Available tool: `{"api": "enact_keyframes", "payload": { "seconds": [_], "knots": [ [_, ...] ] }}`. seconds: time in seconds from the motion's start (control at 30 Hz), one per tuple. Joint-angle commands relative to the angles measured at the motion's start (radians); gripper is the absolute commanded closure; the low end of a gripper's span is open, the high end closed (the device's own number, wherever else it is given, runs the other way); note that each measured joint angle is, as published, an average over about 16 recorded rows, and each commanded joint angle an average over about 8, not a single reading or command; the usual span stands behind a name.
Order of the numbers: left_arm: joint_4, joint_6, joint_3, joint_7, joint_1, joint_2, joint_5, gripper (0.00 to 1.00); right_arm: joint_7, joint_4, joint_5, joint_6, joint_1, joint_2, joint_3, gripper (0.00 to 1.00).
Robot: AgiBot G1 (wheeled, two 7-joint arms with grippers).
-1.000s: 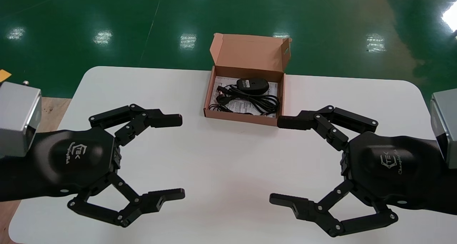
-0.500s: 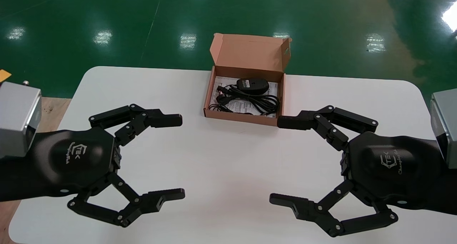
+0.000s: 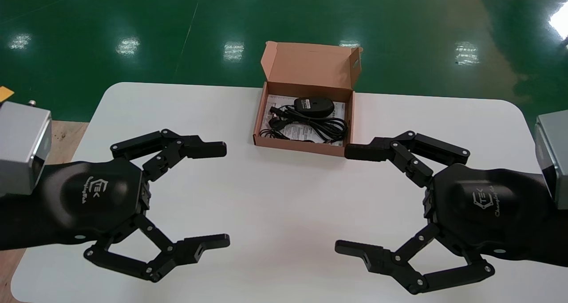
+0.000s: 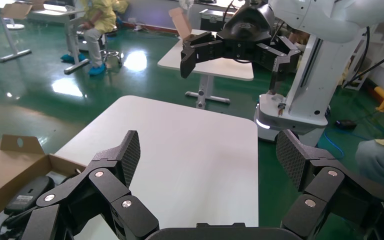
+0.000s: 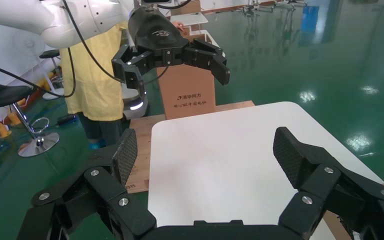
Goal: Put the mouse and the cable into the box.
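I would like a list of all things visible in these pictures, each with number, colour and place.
table: one, white, before the robot
box: one, brown, lid open, far middle of the table
mouse: one, black, inside the box
cable: one, black, bundled inside the box beside the mouse
leaflet: one, white, under them in the box
floor: green, around the table
left tool: one, black, open, over the table's near left
right tool: one, black, open, over the table's near right
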Motion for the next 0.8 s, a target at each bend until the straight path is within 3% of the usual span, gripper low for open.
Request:
{"api": "enact_keyframes", "payload": {
  "seconds": [0.03,0.8],
  "knots": [
    [0.000,0.000,0.000,0.000,0.000,0.000,0.000,0.00,0.000,0.000,0.000,0.000,0.000,0.000,0.000,0.00],
    [0.000,0.000,0.000,0.000,0.000,0.000,0.000,0.00,0.000,0.000,0.000,0.000,0.000,0.000,0.000,0.00]
  ]
}}
